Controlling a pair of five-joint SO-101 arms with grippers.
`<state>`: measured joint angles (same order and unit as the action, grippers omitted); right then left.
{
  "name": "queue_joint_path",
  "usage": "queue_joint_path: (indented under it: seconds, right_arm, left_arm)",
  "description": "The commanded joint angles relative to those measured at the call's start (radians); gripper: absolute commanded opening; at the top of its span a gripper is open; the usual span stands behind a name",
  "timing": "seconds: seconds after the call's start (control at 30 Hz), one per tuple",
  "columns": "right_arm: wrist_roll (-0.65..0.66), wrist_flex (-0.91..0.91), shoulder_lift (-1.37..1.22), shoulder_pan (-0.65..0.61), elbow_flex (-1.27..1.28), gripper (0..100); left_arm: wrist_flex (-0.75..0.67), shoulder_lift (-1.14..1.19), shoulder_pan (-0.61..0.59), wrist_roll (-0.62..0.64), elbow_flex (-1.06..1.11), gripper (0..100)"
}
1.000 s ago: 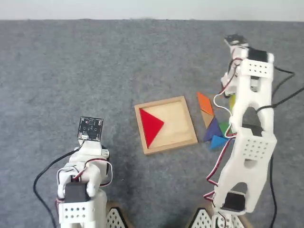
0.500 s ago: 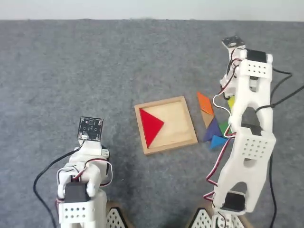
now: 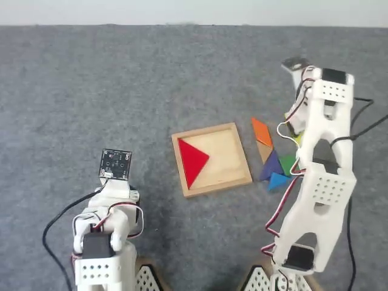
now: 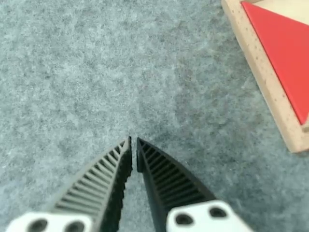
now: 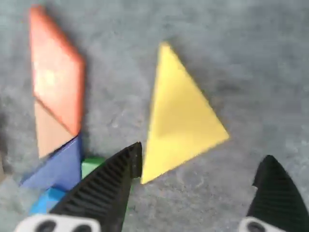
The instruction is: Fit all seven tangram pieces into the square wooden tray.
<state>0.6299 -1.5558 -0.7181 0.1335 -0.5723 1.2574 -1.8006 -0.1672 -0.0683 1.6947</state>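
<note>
The square wooden tray (image 3: 237, 176) lies mid-table with a red triangle (image 3: 192, 160) in its left half. Right of it sit the orange (image 3: 261, 131), tan (image 3: 265, 151), dark blue (image 3: 271, 165), green (image 3: 288, 162) and light blue (image 3: 277, 180) pieces. My right gripper (image 5: 202, 157) hangs open just above the yellow triangle (image 5: 178, 116), with the orange piece (image 5: 55, 72) beside it. My left gripper (image 4: 133, 141) is shut with nothing in it, low over the carpet, short of the tray's corner (image 4: 258, 72).
Grey carpet covers the whole table. The right arm (image 3: 324, 121) stretches over the pieces' right side and hides most of the yellow triangle in the high view. The left arm (image 3: 106, 230) stays at the front left.
The right arm's upper end has shifted slightly to the right and down over the yellow triangle. The left arm and the pieces have not moved.
</note>
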Motion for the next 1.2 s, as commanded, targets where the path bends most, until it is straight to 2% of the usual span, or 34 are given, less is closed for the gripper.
queue_joint_path:
  seconds: [0.0,0.13,0.23,0.33,0.6,0.83,1.03,1.17]
  right_arm:
    - [0.058,0.031,0.101,-0.012,0.069,37.0]
    - [0.1,0.154,0.269,-0.018,0.305,37.0]
    - [0.094,0.337,0.383,-0.019,0.505,36.9]
    - [0.098,0.43,0.417,-0.018,0.591,36.9]
    - [0.092,0.429,0.246,0.007,0.456,36.9]
    - [0.048,0.341,0.085,0.012,0.269,36.9]
    - [0.021,0.338,0.047,0.025,0.242,36.6]
    - [0.021,0.303,0.045,0.027,0.244,27.7]
  left_arm:
    - [0.003,-0.017,0.005,-0.002,-0.01,2]
    - [0.003,-0.017,0.005,-0.002,-0.01,2]
    - [0.003,-0.017,0.005,-0.002,-0.01,2]
    - [0.003,-0.017,0.005,-0.002,-0.01,2]
    - [0.003,-0.017,0.005,-0.002,-0.01,2]
    - [0.003,-0.017,0.005,-0.002,-0.01,2]
    - [0.003,-0.017,0.005,-0.002,-0.01,2]
    - [0.003,-0.017,0.005,-0.002,-0.01,2]
